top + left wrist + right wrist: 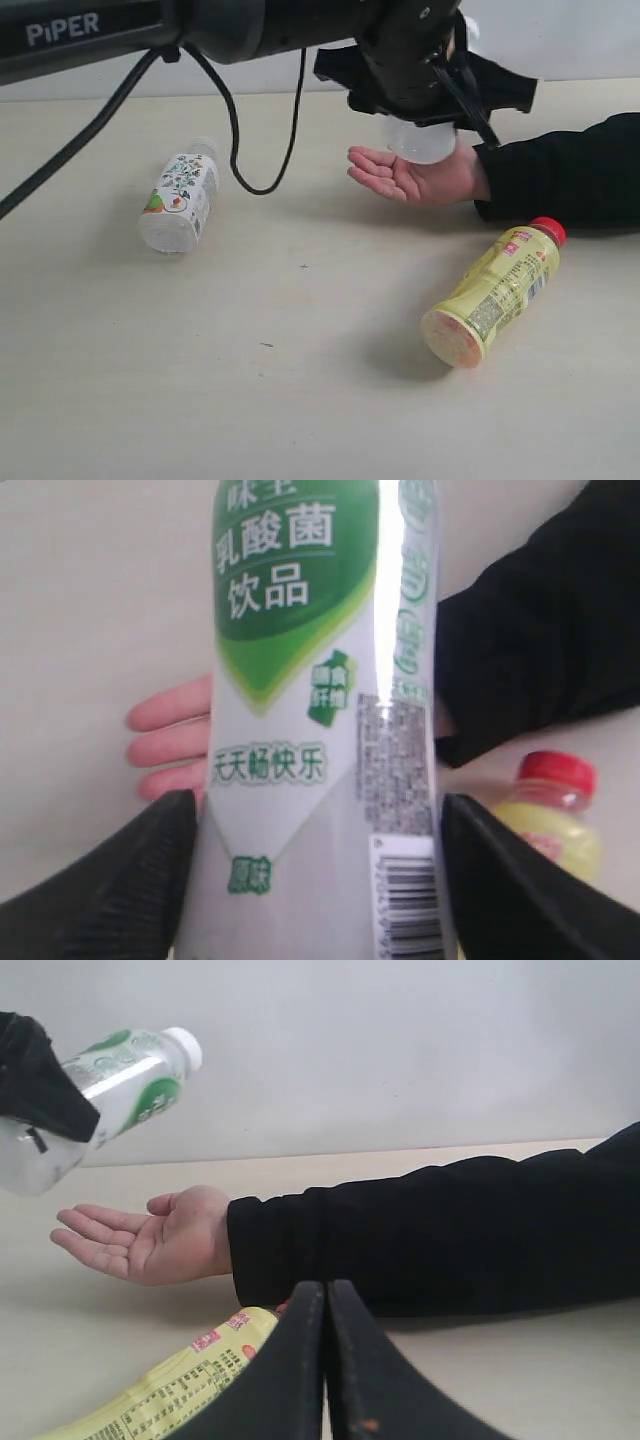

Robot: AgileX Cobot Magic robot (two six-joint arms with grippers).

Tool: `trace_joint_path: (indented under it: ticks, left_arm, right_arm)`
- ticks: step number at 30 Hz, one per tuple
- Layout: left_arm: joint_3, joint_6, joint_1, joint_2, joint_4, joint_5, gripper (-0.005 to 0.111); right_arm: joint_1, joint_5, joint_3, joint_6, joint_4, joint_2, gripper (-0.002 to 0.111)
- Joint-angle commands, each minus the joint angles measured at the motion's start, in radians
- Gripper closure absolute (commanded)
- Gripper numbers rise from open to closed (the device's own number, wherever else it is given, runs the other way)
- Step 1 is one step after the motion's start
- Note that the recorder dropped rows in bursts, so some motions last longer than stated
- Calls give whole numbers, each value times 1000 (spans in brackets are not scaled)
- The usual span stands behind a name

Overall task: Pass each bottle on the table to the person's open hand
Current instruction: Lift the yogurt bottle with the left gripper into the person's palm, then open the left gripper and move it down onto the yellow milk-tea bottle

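- Green bottle (310, 730): white body, green label, white cap; held tilted in the air just above hand (415, 178), clear of the palm.
- Label legible: "乳酸菌饮品", "天天畅快乐", "原味"; barcode alongside.
- Gripped on both sides by left gripper (315, 880), jaws spread to the body's width.
- Hand palm up, low over table (300, 400), extending from black sleeve (570, 170).
- Yellow bottle (495, 290), red cap, on its side just beside sleeve; print too small to read.
- Floral bottle (180, 200) on its side, well apart to the left.
- Right gripper (325, 1360) pressed closed, empty.
- "PiPER" on arm (62, 28).
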Motion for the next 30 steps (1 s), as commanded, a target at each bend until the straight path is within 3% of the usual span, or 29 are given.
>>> trace_joint_path:
  ticks: [1, 10, 19, 21, 23, 27, 29, 30]
  left_arm:
    - [1, -168, -16, 33, 10, -128, 107]
    - [1, -553, -7, 140, 92, -145, 107]
    - [1, -577, 8, 212, 186, -197, 104]
    - [1, -579, 14, 212, 163, -198, 90]
    - [1, -586, 21, 212, 117, -192, 54]
    - [1, -587, 25, 212, 104, -172, 14]
    - [1, -587, 25, 212, 100, -165, 2]
    - [1, -578, 25, 212, 91, -165, 2]
  right_arm:
    - [3, -3, 4, 1, -1, -7, 108]
    - [3, -3, 4, 1, -1, -7, 108]
    - [3, -3, 4, 1, -1, -7, 108]
    - [3, -3, 4, 1, -1, -7, 108]
    - [3, -3, 4, 1, -1, -7, 108]
    - [3, -3, 4, 1, -1, -7, 108]
    - [3, -3, 4, 1, -1, -7, 108]
    - [3, -3, 4, 1, -1, -7, 108]
